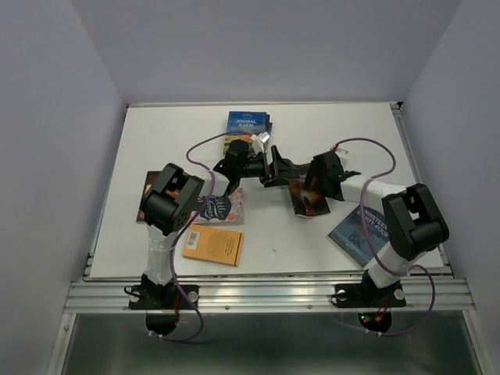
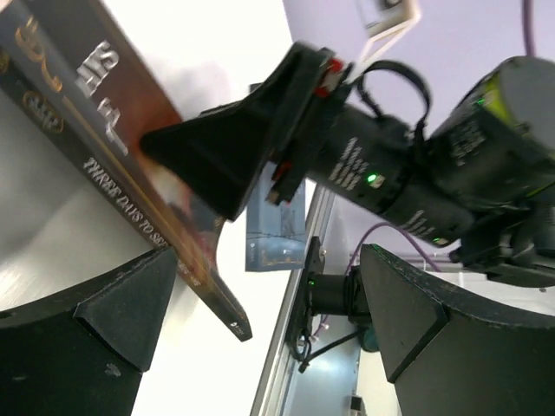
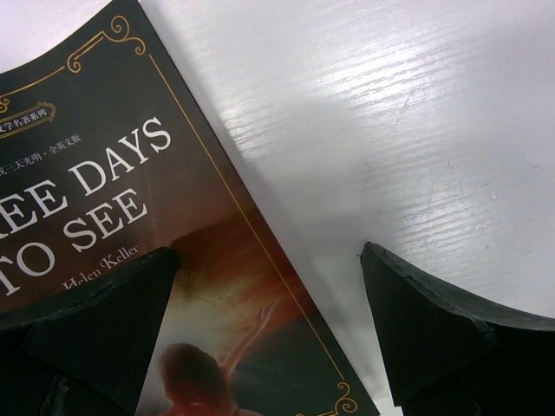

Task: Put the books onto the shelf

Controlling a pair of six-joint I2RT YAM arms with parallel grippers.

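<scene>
No shelf is seen in any view, and no book is judged shelved; six covers are counted on the white table (image 1: 156, 133), so the whole task is judged left to do. From the left: a brown book (image 1: 147, 187) is half hidden under the left arm, an orange book (image 1: 213, 245) is laid flat near the front edge, a floral book (image 1: 226, 209) is partly covered just behind it, and a blue Animal Farm (image 1: 248, 123) is placed at the back, seemingly on others. At centre the dark book (image 1: 312, 205), Three Days to See, is approached from both sides. The left gripper (image 2: 264, 286) is held wide apart at its edge, nothing clamped. The right gripper (image 3: 269, 256) is spread too, one finger over the cover, one over bare table. Whether the dark book is lifted cannot be told. Far right a blue Nineteen Eighty-Four (image 1: 359, 232) is left flat. Both wrists are crowded nose to nose, so a clash is judged the main risk
</scene>
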